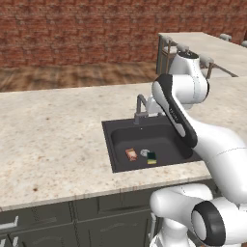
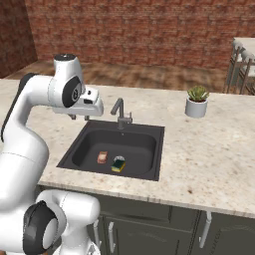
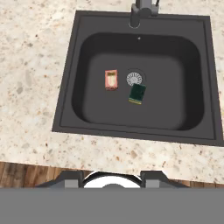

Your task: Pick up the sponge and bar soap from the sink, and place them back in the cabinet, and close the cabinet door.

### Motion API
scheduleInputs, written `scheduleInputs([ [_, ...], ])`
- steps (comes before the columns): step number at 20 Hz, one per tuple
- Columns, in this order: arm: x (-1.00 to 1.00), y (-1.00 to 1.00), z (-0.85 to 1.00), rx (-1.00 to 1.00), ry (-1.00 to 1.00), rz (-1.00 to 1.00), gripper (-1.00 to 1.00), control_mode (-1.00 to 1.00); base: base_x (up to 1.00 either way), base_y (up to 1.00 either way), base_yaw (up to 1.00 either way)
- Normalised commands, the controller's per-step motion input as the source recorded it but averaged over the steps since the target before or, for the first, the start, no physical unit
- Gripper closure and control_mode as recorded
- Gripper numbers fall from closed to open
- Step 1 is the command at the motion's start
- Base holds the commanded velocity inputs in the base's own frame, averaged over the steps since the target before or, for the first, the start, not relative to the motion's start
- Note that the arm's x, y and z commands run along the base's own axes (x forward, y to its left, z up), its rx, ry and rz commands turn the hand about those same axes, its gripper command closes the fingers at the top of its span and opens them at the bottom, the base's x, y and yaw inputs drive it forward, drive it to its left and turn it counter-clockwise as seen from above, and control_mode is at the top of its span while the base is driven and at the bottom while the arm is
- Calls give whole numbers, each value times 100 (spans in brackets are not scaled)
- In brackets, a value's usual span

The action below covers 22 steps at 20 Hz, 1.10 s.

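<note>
We judge the task barely begun: both items lie on the floor of the sink (image 3: 65, 105), and nothing has been lifted. The sponge (image 3: 138, 94) rests green face up, just beside the round drain (image 3: 134, 78), near the middle of the basin. The bar soap (image 3: 111, 80) lies flat a little apart from it, on the other side of the drain, the 2 not touching. In the right base view the gripper (image 2: 79, 116) hangs above the counter at the sink's far left corner, well above the basin, its jaws spread wide apart and holding nothing.

What is left, as we read it: 2 picks from the sink, 2 placements in the cabinet, then closing the cabinet door. Dark grey cabinets can be made out under the counter, and their doors look shut.

Around the sink, the grey faucet (image 2: 119, 112) rises at the back rim, close to the gripper, and we think a descent toward the soap should keep clear of its spout. A potted plant (image 2: 196, 102) stands on the speckled countertop (image 2: 209, 159), well apart from the sink. Beyond the counter are chairs (image 2: 241, 67) and a brick wall (image 2: 149, 30), none of them in the way
</note>
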Motion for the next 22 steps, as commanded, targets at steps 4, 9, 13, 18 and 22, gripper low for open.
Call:
scheduleInputs([
  [4, 0, -3, -9, 0, 0, 0, -100, -100, 0, 0, 0],
  [9, -5, -22, -35, 0, 0, 0, -100, -100, 0, 0, 0],
  [13, -1, -29, -36, 0, 0, 0, -100, -100, 0, 0, 0],
  [18, 0, -29, -29, 0, 0, 0, -100, -100, 0, 0, 0],
  [22, 0, -28, -30, 0, 0, 0, -100, -100, 0, 0, 0],
])
